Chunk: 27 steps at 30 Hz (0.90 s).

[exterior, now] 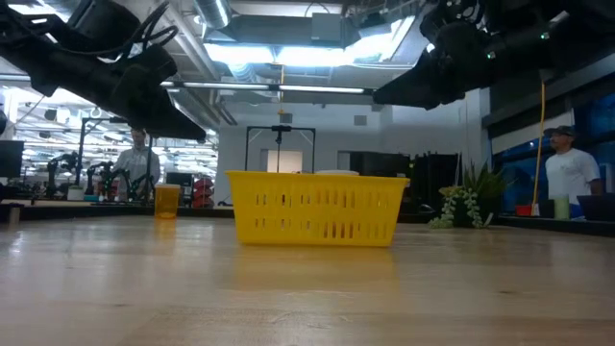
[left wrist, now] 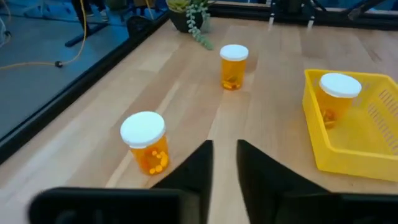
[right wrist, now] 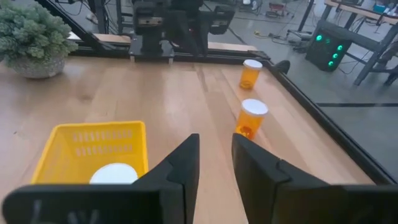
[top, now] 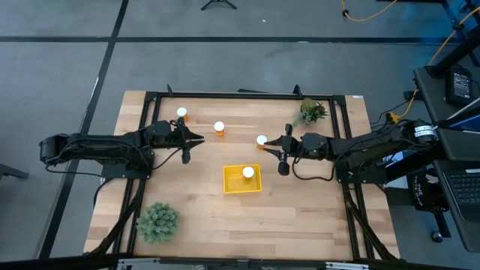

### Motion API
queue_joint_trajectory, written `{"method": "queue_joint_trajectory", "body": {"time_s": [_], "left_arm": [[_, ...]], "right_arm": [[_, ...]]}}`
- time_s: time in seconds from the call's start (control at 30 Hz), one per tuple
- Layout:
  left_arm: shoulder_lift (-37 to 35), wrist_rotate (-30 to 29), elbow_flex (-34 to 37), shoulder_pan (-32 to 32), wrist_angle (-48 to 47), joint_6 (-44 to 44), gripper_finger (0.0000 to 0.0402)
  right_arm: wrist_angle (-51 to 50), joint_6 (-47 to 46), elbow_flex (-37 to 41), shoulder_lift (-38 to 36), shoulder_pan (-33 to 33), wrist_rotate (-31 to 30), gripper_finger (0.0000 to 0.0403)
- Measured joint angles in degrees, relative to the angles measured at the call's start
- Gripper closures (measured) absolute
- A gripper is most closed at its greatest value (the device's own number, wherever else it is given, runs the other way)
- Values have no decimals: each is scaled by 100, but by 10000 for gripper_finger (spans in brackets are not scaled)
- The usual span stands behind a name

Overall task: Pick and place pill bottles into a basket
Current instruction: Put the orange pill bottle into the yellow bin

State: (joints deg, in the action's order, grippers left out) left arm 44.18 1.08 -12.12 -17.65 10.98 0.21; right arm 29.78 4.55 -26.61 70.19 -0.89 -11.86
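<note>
A: What's in the basket?
B: 1 bottle, standing upright. 3 bottles remain on the table behind it.
A: Grippers?
B: Left gripper and right gripper hover with fingers slightly parted, empty.

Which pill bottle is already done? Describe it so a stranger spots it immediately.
Find the yellow basket at the middle of the wooden table. The pill bottle stands inside it, white cap up. The other three stand on bare wood farther back.
</note>
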Motion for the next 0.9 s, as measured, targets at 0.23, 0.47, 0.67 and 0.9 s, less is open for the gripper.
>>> {"method": "queue_joint_trajectory", "body": {"time_s": [0.23, 0.47, 0.67, 0.9], "left_arm": [[-4, -71, 0, 0, 403, 210, 215], [-4, -660, 0, 0, 541, 210, 133], [-4, -789, 0, 0, 551, 210, 114], [17, -640, 0, 0, 553, -29, 115]], "right_arm": [[2, 23, 0, 0, 151, 0, 304], [2, 35, 0, 0, 336, 1, 304], [0, 44, 0, 0, 472, 0, 304], [40, 38, 0, 0, 590, 0, 304]]}}
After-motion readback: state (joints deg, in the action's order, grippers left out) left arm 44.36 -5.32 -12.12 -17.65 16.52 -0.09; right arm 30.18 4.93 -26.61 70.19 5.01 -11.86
